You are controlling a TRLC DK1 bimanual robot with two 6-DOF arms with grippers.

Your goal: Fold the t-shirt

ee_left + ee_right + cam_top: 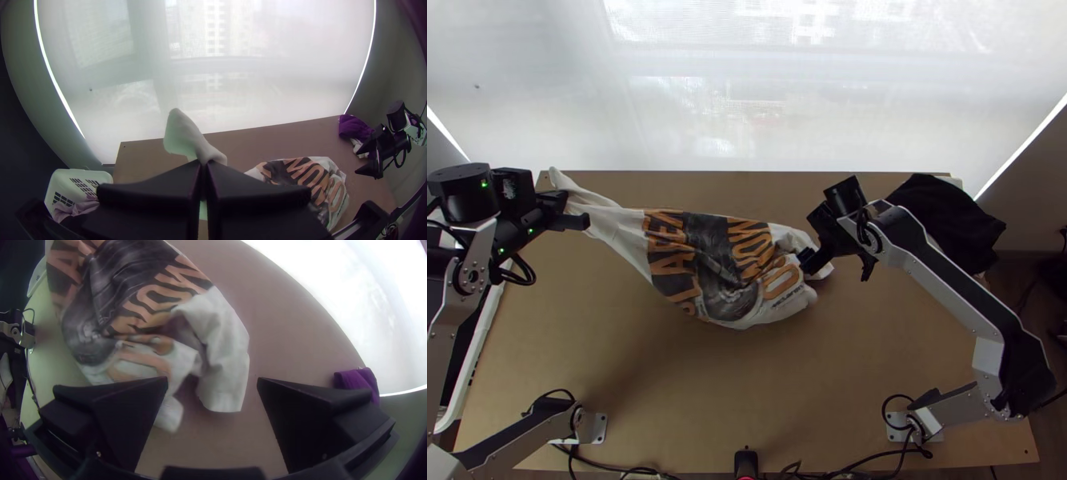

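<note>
My left gripper (569, 214) is at the table's far left, shut on one end of the white t-shirt (711, 264), which stretches bunched toward the middle with its orange and black print up. In the left wrist view the left gripper (203, 166) pinches white cloth (184, 135), a flap sticking up beyond the fingertips. Over the shirt's right end hangs my right gripper (819, 260). The right wrist view has the right gripper (212, 384) open, with a white sleeve-like part (222, 373) lying crumpled on the table beyond the fingers.
A dark cloth (947, 220) lies at the table's far right corner. In the left wrist view, a white basket (73, 184) with cloth in it stands beside the table. Cables (811, 472) run along the near edge (691, 470).
</note>
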